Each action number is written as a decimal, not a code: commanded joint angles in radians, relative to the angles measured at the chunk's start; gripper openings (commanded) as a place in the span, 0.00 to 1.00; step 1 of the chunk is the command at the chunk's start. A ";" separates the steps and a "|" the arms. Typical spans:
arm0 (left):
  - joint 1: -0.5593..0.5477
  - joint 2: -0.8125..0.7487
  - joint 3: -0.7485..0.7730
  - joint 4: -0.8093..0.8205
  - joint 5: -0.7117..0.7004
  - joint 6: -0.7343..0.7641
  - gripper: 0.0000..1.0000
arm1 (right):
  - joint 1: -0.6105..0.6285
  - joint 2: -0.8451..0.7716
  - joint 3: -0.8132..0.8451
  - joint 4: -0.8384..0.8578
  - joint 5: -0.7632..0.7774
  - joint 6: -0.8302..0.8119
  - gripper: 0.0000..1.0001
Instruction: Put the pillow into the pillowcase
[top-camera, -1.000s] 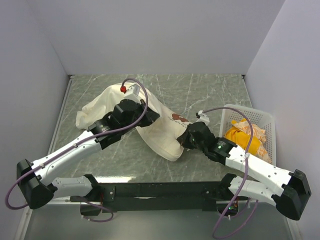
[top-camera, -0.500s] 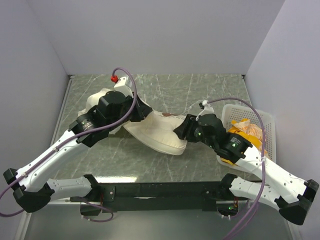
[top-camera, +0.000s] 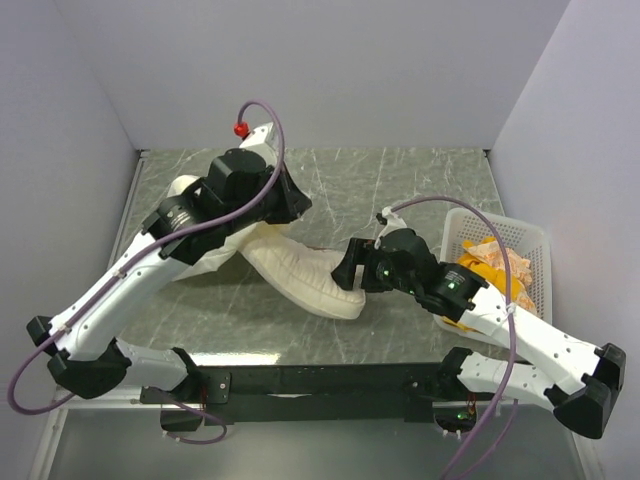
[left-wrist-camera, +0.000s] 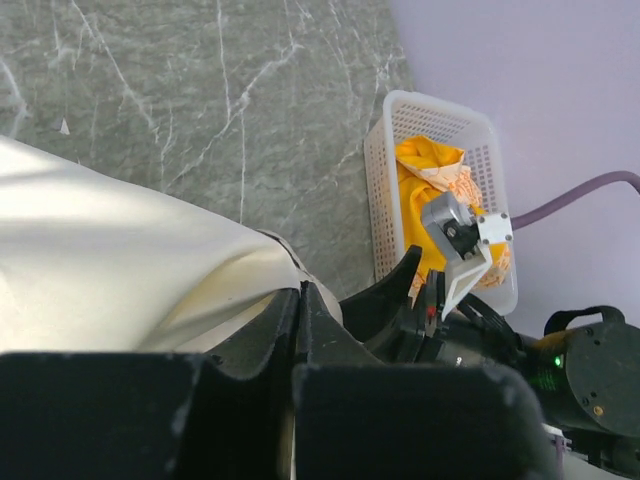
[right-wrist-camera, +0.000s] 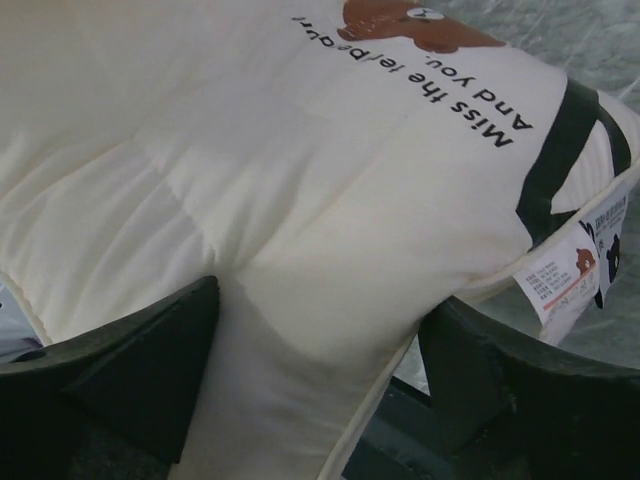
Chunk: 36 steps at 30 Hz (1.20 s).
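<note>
Pinched shut on the pillowcase (top-camera: 218, 262), left gripper (left-wrist-camera: 300, 300), hoisted higher than a second ago. Between open right gripper (right-wrist-camera: 312, 350) jaws, pillow (right-wrist-camera: 300, 180), shoved closer; insertion probably beginning.

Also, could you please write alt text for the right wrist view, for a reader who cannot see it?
The right gripper's open jaws straddle the near edge of the cream pillow, which fills the view. At the far end are a brown bear print, upside-down black text and a black band, plus a label on the right.
</note>
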 joint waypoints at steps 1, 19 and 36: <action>0.063 0.127 0.128 0.129 0.148 0.005 0.04 | -0.004 0.016 0.067 0.114 -0.003 -0.091 0.91; 0.416 0.713 0.385 0.142 0.450 -0.072 0.01 | -0.359 0.239 0.354 0.110 -0.136 -0.231 1.00; 0.367 0.292 0.038 0.241 0.415 -0.001 0.02 | 0.028 0.383 0.112 0.315 0.336 -0.615 1.00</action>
